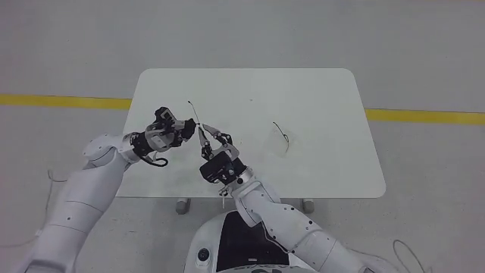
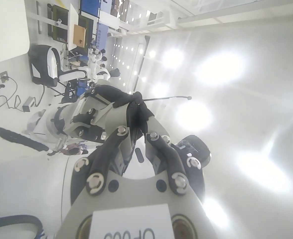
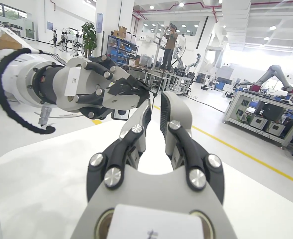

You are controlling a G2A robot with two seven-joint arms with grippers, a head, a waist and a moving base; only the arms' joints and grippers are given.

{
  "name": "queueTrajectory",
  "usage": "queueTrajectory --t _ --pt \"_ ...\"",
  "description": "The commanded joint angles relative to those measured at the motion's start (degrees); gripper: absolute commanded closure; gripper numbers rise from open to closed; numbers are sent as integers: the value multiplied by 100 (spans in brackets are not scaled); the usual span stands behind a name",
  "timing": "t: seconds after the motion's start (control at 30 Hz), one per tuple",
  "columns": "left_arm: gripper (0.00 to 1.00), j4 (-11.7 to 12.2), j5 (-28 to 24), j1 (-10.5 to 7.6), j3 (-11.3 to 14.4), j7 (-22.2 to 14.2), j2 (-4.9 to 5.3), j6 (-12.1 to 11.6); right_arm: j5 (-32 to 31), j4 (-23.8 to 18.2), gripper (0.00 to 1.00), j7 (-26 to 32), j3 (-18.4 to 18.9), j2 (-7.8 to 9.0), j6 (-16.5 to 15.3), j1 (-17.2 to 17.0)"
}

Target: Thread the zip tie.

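Note:
A thin black zip tie (image 1: 192, 109) is held above the white table (image 1: 303, 91) near its front left part. My left gripper (image 1: 189, 128) is shut on the tie, its black-taped tips (image 3: 142, 91) pinching one end. In the left wrist view the tie (image 2: 166, 98) sticks out straight past the left gripper (image 2: 137, 106), ending in a small head. My right gripper (image 3: 155, 100) stands open right in front of the left one, and a strand of the tie (image 3: 152, 104) runs between its ribbed pads (image 3: 164, 110). From above, the right gripper (image 1: 208, 139) nearly touches the left.
A second black zip tie (image 1: 281, 133) lies curled on the table to the right of both grippers. Bare tabletop (image 3: 36, 162) spreads under the arms. The table's front edge is close behind the right wrist.

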Motion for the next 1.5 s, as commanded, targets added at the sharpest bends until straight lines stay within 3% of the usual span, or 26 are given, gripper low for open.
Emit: queueTrajectory --t 0.0,0.33,0.4,0.53,1.47 --pt "100 -5 10 4 -2 -1 0 3 0 0 93 11 -9 1 0 4" --pt "100 -29 60 16 -1 -4 -5 15 0 -17 85 70 -35 15 0 0" --pt "100 -33 66 17 0 -6 -6 18 0 -23 87 81 -37 19 0 0" --pt "100 -41 79 20 4 -10 -9 17 0 -26 100 105 -30 20 0 -8" --pt "100 13 123 5 29 -42 -29 42 0 -114 100 178 335 29 0 -253"
